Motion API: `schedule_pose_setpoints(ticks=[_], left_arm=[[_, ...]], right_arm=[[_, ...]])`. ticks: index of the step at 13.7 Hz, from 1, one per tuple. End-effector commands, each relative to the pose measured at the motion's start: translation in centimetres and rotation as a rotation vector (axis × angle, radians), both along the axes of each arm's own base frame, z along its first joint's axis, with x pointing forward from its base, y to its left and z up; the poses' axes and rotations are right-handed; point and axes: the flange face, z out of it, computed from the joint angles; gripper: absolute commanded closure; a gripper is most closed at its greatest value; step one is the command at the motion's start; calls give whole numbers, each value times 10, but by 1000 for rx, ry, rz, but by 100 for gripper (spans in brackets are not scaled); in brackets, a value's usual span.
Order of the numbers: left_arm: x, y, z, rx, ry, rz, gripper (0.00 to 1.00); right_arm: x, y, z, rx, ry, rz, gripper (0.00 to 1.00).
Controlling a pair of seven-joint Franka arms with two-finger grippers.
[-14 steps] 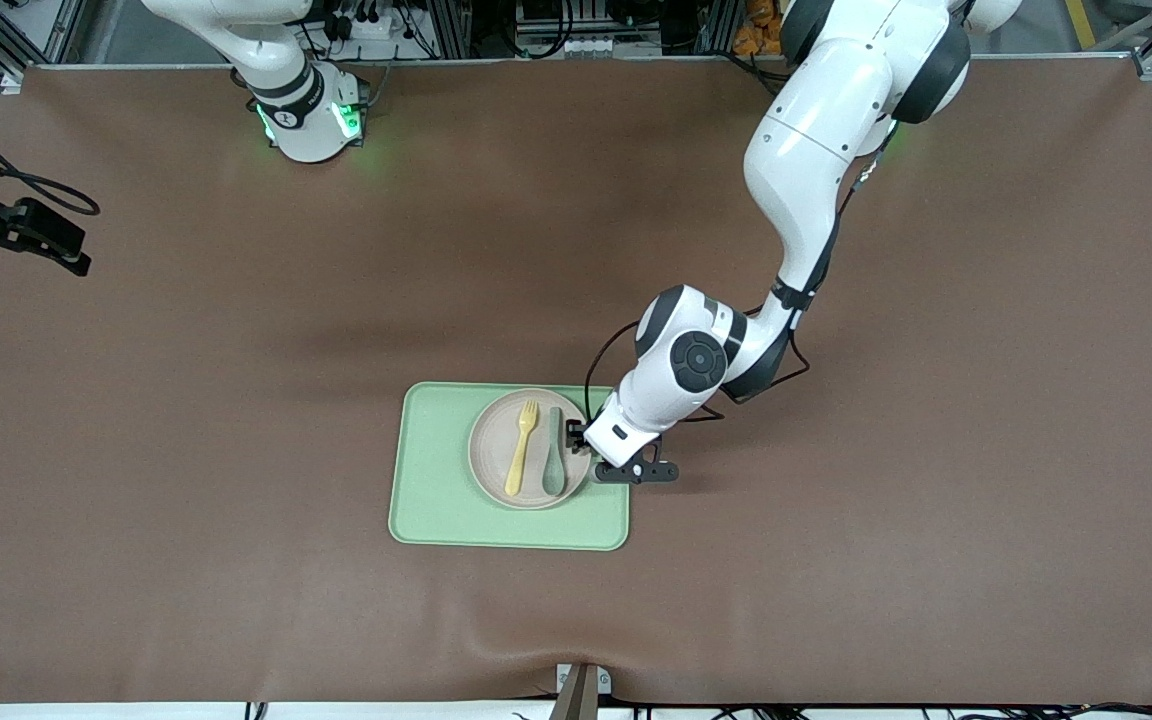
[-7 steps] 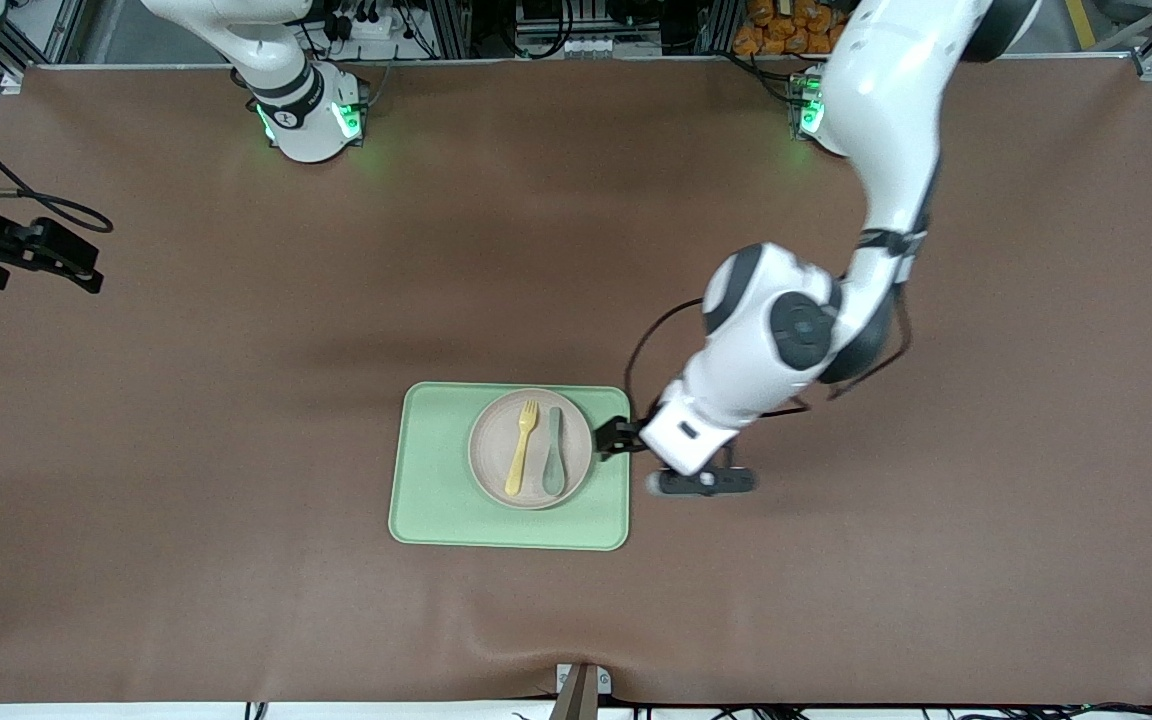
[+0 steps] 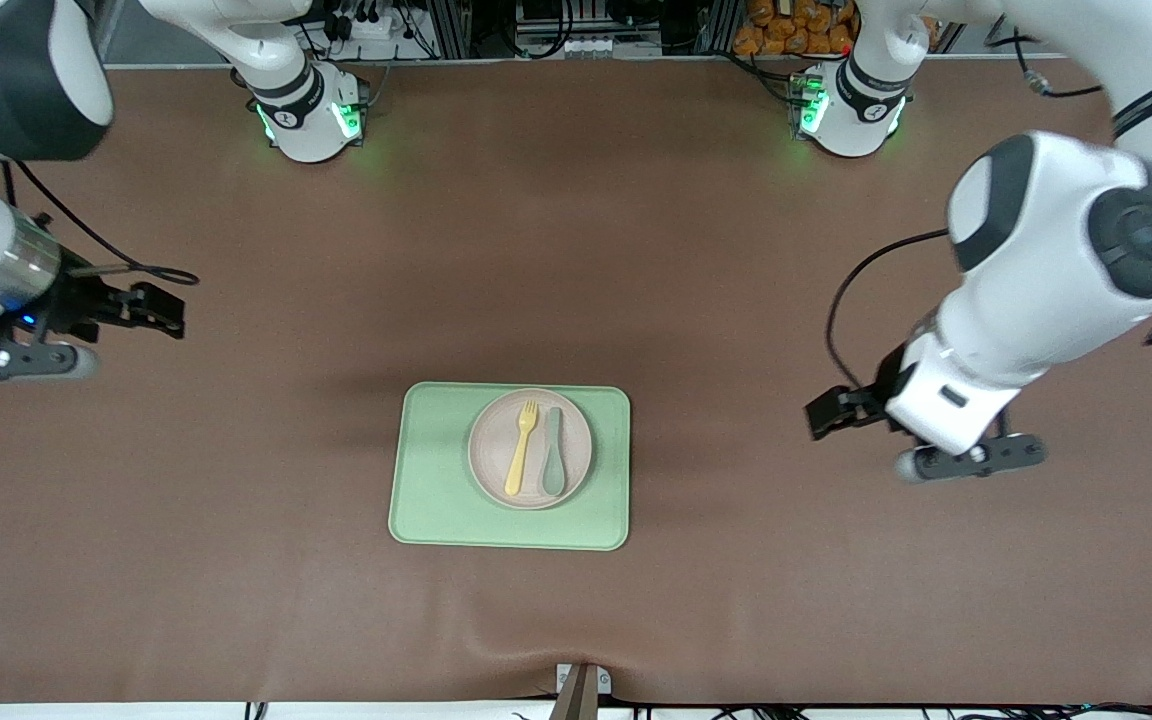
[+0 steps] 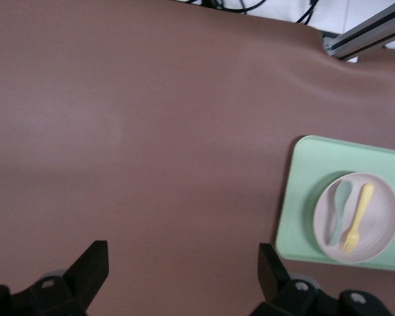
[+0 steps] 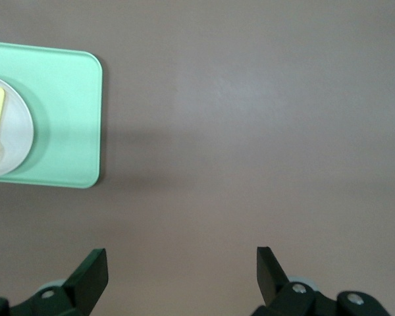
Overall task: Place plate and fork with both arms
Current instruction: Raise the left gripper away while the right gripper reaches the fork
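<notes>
Plate (image 3: pixel 531 449) sits on green tray (image 3: pixel 436 480), fork (image 3: pixel 522 446) and spoon (image 3: pixel 553 452) lengthwise on it. Left gripper (image 3: pixel 829 412) and right gripper (image 3: pixel 164 311) hover well apart, jaws spread, empty; placement appears complete.

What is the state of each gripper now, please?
Left gripper: open, holding nothing, over bare table toward the left arm's end.
Right gripper: open, holding nothing, over bare table toward the right arm's end.
</notes>
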Motion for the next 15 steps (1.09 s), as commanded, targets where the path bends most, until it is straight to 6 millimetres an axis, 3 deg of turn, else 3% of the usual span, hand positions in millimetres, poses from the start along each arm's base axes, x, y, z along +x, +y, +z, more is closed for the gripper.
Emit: schedule_pose_setpoints(ticks=[1,3,5,7,8,9,12,15], left_arm=[[-29,46,42,36,42,-34,0],[-52,82,74,84,66,-53,0],[-76,109,105,101,81,-65,0],[-100,131,121,110,110,-101,0],[-111,141,128,123,112,-133,0],[-115,148,131,136,109,-159,0],[-127,155,137,155,135,-243,0],[-134,152,137,152,153,-252,0]], right_arm=[[20,23,-17,56,-12,11,0],[35,49,-38,66,-14,3,0],[53,95,-57,71,-52,-68,0],[73,128,-80,81,-60,-72,0],[77,155,-95,74,-60,-43,0],[77,186,-108,53,-72,-23,0],[82,243,-158,75,-155,-127,0],[75,277,-211,69,-137,-104,10]])
